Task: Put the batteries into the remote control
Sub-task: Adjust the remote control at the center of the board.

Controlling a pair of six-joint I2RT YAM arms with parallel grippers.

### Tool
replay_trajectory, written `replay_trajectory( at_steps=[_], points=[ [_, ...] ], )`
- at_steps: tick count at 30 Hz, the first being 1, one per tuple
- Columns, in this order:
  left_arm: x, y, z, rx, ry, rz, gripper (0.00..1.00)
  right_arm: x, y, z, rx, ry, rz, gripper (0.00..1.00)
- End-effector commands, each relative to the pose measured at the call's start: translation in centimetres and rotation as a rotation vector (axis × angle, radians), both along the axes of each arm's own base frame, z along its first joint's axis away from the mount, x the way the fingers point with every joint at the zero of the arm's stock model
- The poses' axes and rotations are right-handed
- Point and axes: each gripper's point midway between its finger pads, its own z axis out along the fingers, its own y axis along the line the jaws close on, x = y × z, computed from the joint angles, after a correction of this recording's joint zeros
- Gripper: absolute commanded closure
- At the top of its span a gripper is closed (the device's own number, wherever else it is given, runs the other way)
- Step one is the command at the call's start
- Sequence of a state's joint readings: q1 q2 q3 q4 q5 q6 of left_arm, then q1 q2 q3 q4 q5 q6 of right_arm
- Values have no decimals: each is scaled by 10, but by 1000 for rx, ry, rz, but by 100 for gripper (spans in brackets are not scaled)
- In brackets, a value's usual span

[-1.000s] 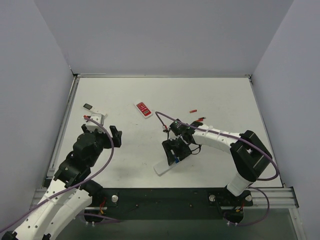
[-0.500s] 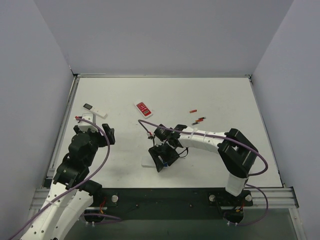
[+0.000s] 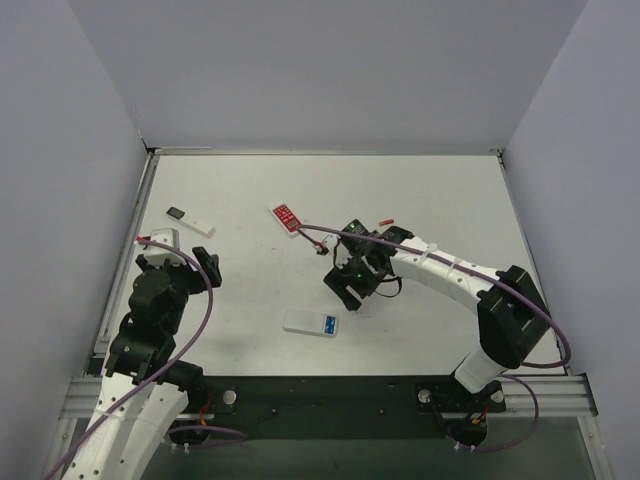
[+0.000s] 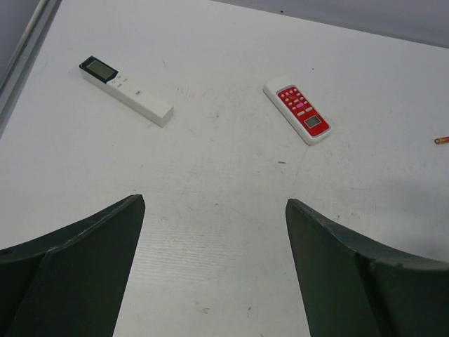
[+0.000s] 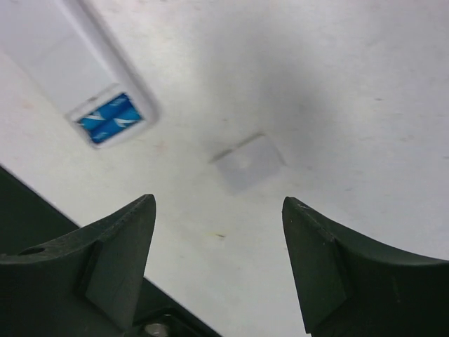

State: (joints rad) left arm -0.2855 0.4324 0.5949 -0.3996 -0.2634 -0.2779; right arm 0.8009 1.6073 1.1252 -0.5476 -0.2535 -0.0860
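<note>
Table (image 3: pixel 430 190): flat matte white sheet, grey walls (image 3: pixel 320 70) standing on three sides, dark rail (image 3: pixel 330 395) running along the bottom edge of the overhead view. Bare room is lying across the upper middle and right.

Remote control (image 3: pixel 305 322) is lying back-up in the lower middle, near the rail, touching neither pincer. It is smooth white plastic with rounded corners. Its open compartment is holding the two batteries (image 3: pixel 329 323), glossy blue cylinders side by side.

Right pincer (image 5: pixel 217 203) is hovering just above-right of the remote control, jaws apart and gripping nothing. A thin white rectangular plate (image 5: pixel 249 163) is lying on the table beneath it.

Left pincer (image 4: pixel 214 203) is hanging at the left, jaws wide apart, empty.

Slim white stick remote (image 4: pixel 126 88) and red-faced remote (image 4: pixel 297 110) are lying upper left, well apart.
</note>
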Motion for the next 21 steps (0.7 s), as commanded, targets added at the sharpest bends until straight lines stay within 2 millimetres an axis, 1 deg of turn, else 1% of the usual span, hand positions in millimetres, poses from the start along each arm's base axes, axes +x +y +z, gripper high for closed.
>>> replay_trajectory(
  at_steps=[1, 3, 4, 5, 9, 12, 14, 21],
  points=[
    [3, 0, 14, -22, -57, 0, 8, 14, -49, -7, -150, -76, 149, 32],
    [3, 1, 14, -22, -58, 3, 8, 14, -52, -13, -128, -68, 205, 33],
    [3, 1, 14, -22, -59, 3, 8, 9, -53, -19, -112, -52, 287, 34],
    [3, 0, 12, -20, -53, 1, 8, 8, -56, -23, -110, -41, 307, 35],
    [3, 1, 14, -15, -61, 4, 8, 5, -59, -34, -113, -16, 394, 37],
    [2, 3, 13, -11, -58, 10, 8, 6, -60, -39, -115, -24, 420, 38],
    [2, 2, 14, -14, -64, 9, 8, 8, -57, -42, -103, -42, 441, 38],
    [2, 2, 15, -11, -67, 7, 8, 17, -58, -51, -150, -47, 477, 37]
  ],
)
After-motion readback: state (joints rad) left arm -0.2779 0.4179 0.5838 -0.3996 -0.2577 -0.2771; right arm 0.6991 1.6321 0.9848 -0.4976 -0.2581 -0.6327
